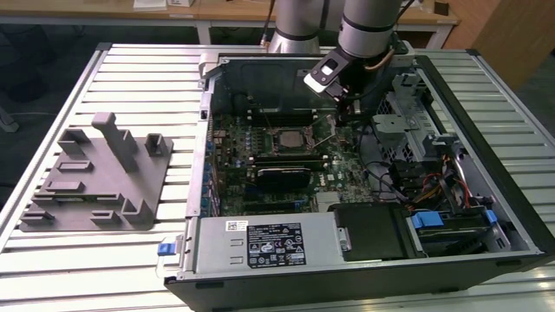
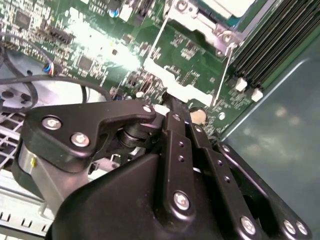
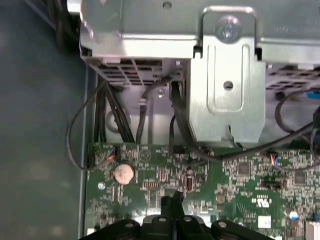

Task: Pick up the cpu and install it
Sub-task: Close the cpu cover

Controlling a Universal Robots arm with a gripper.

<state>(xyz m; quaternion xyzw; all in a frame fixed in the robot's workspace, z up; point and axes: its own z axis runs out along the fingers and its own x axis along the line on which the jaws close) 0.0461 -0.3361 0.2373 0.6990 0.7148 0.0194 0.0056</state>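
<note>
1. The arm reaches down into the open computer case [image 1: 364, 273], which lies on the slatted table [image 1: 130, 65].
2. The cpu [image 1: 286, 138] sits in its socket in the middle of the motherboard [image 1: 342, 172], silver top up and level with the metal frame around it.
3. The gripper [image 1: 347, 119] hangs low over the board, just to the exterior view's right of the socket and apart from the chip.
4. In the first wrist view the gripper [image 3: 172, 201] has its fingers drawn tight together, with only a thin seam between them and nothing seen clamped there.
5. The tips hover above green board close to a round coin cell [image 3: 123, 173], with a metal drive cage [image 3: 225, 90] beyond.
6. The second wrist view shows a thin wire lever [image 2: 223, 72] running down toward the gripper [image 2: 167, 102]; whether they touch cannot be told.
7. On the exterior view's left, the grey fixture plate [image 1: 95, 188] lies close beside the case.
</note>
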